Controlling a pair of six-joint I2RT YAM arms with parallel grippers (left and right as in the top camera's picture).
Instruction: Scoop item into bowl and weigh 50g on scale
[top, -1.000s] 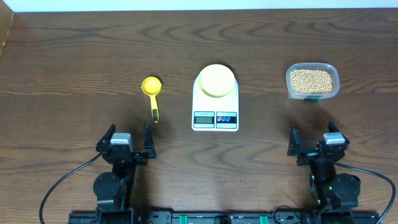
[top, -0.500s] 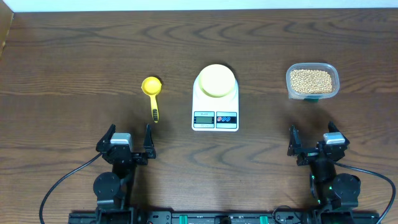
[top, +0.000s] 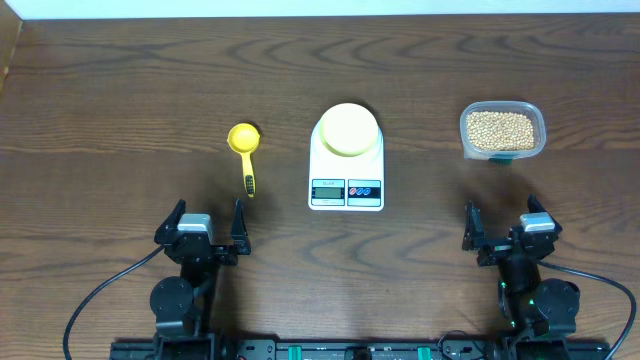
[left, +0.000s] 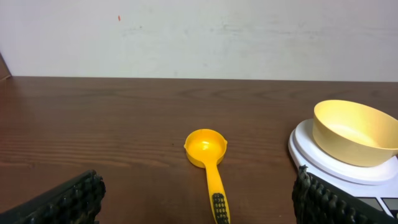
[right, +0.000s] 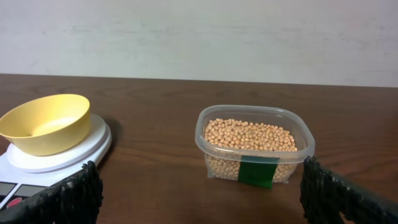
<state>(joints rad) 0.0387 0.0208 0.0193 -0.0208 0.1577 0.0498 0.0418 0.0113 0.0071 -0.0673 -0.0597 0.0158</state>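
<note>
**Dark wood table, both arms low in frame, fingers wide**

Dark brown wood table (top: 100, 90) fills my overhead view, and a plain pale wall (left: 199, 31) stands behind it in both wrist views.

My two arms sit along the bottom of the overhead frame, the left gripper (top: 209, 222) at lower left and the right gripper (top: 502, 225) at lower right. Both have their fingers spread wide and hold nothing. In the left wrist view the black ribbed pads (left: 71, 199) sit in the two bottom corners, with the scoop handle showing between them. In the right wrist view the pads frame the tub in the same way.

At the centre of the overhead frame is the white scale (top: 346, 190). Its grey display and its red and blue buttons face the bottom edge, and it is well apart from both grippers.

At upper right stands a clear tub (right: 256, 108) with a green label (right: 258, 172) on the side towards my right wrist camera.

The pale yellow bowl (top: 347, 129) sits upright on the scale's round platter, towards the top end of the scale. I see only plain yellow inside it.

Left of the scale, not touching it, the yellow scoop (top: 246, 160) lies flat on the table. Its cup points towards the top of the frame and its handle points down towards my left gripper.

The beans (top: 500, 130) lie as a loose tan heap inside the tub.
</note>
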